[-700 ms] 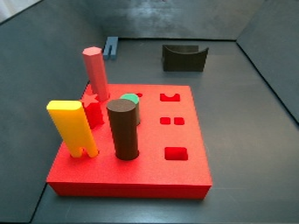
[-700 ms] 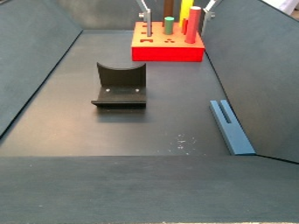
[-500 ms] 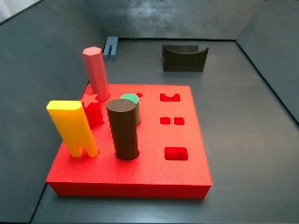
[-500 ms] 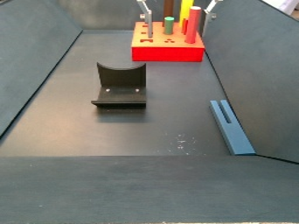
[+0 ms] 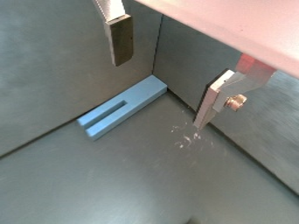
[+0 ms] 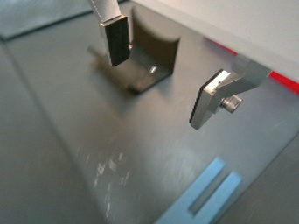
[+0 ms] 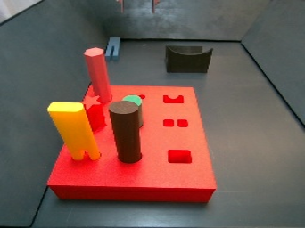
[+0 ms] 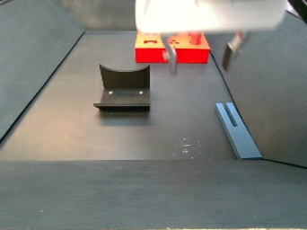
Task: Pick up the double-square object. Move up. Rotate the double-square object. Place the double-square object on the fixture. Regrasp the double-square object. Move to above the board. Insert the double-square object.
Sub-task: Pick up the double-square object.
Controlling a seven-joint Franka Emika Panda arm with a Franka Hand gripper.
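Observation:
The slate-blue double-square object lies flat on the dark floor against a wall, also seen in both side views and in a wrist view. My gripper hangs open and empty well above the floor, between the object and the fixture. In a side view the gripper hides part of the red board. The dark fixture stands apart from the board. Only the fingertips show at the top of a side view.
On the board stand a yellow two-legged peg, a dark brown cylinder, a pink-red tall peg and a green piece. Dark walls enclose the floor on all sides.
The gripper has come lower in one side view, where it already showed before. The double-square object, fixture and board have not moved.

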